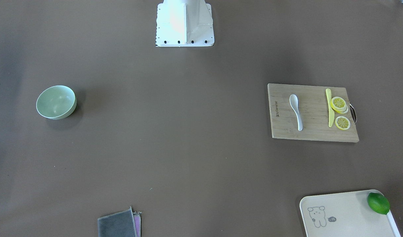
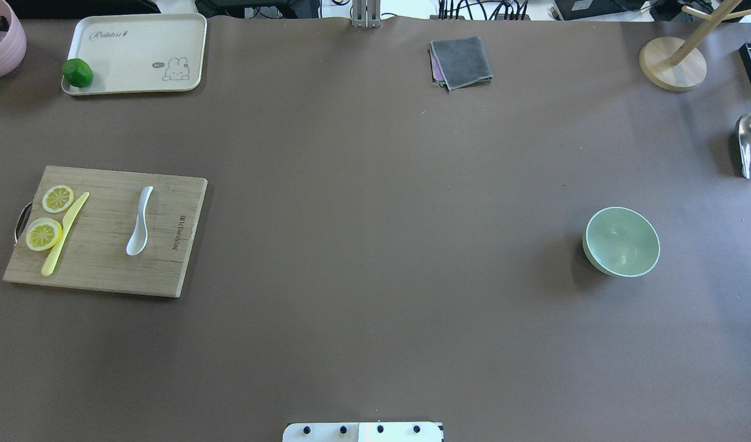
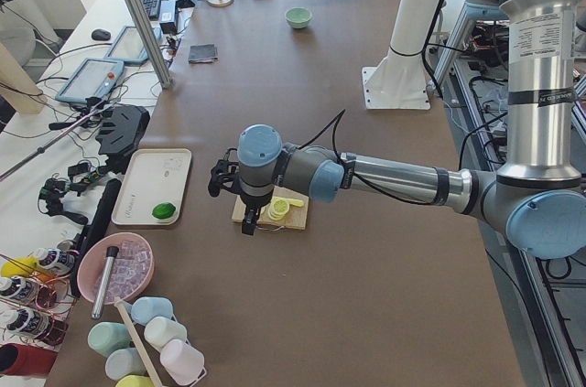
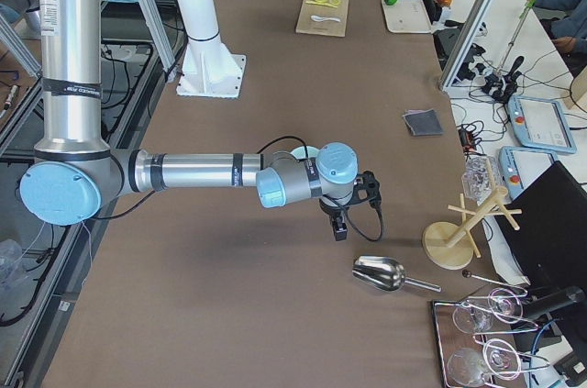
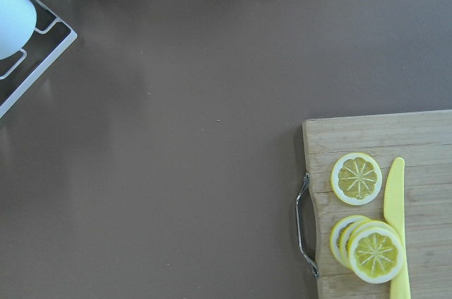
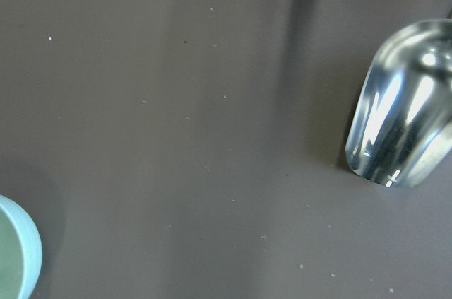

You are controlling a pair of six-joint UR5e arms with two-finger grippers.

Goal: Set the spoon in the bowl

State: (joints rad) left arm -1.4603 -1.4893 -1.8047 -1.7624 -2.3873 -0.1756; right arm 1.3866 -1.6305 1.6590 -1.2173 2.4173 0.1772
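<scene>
You can't tell whether the fingers are spread or closed: the left gripper (image 3: 244,220) and the right gripper (image 4: 339,226) show only from the sides. The spoon (image 2: 139,222) lies flat on the board (image 2: 105,270), apart from the knife (image 2: 65,233), so it looks free to pinch. The bowl (image 2: 621,241) sits mouth up, well apart, on the right arm's side, which is likely why that gripper hangs near it.

Left arm (image 3: 394,181): forearm stretched out level, wrist bent so the left gripper (image 3: 245,222) points straight down. Right arm (image 4: 193,171): same posture, right gripper (image 4: 340,227) pointing down. Whether either gripper's jaws are parted cannot be judged from the side views.
</scene>
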